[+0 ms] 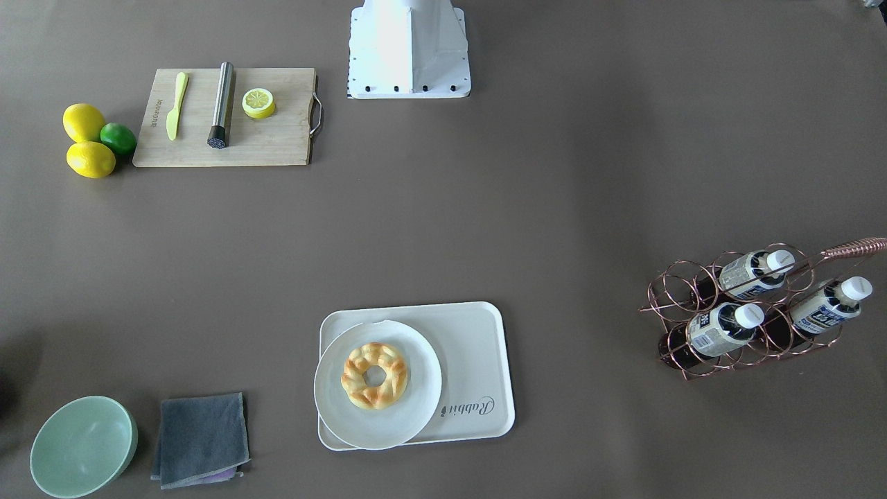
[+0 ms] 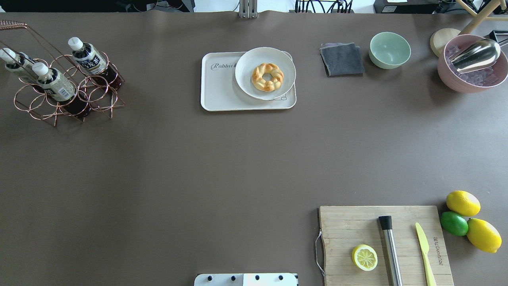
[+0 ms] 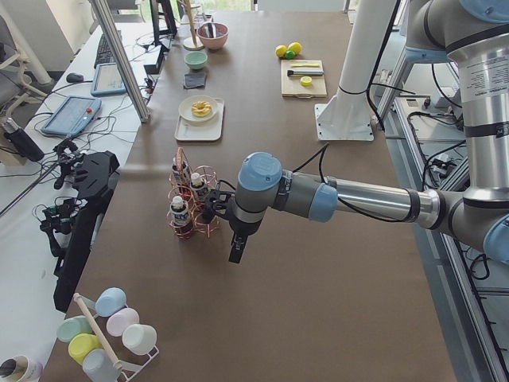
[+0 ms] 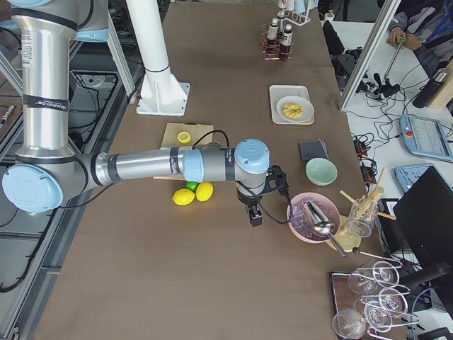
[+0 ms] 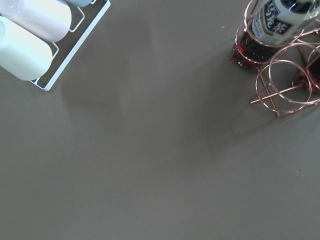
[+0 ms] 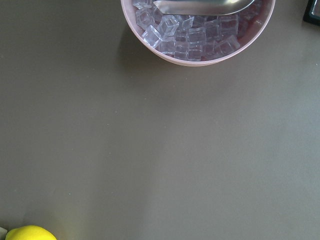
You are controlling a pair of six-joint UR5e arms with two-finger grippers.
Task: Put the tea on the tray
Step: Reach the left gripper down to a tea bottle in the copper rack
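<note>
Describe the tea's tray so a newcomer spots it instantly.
On the brown table, midway along the edge opposite the robot, lies a cream-white rectangular tray. A white plate with a ring pastry rests on it. Unlike the wooden cutting board, it bears grey "Rabbit" script.

The left arm (image 3: 374, 200) comes in from the right edge of the left-side view, with its forearm level across mid-frame. Its wrist (image 3: 259, 181) is bent so the left gripper (image 3: 235, 251) points down near the centre. In the right-side view the right arm (image 4: 141, 167) runs level from the left edge, and the right gripper (image 4: 255, 215) hangs down at centre. Both grippers look too small and dark to judge how the jaws stand.
</note>
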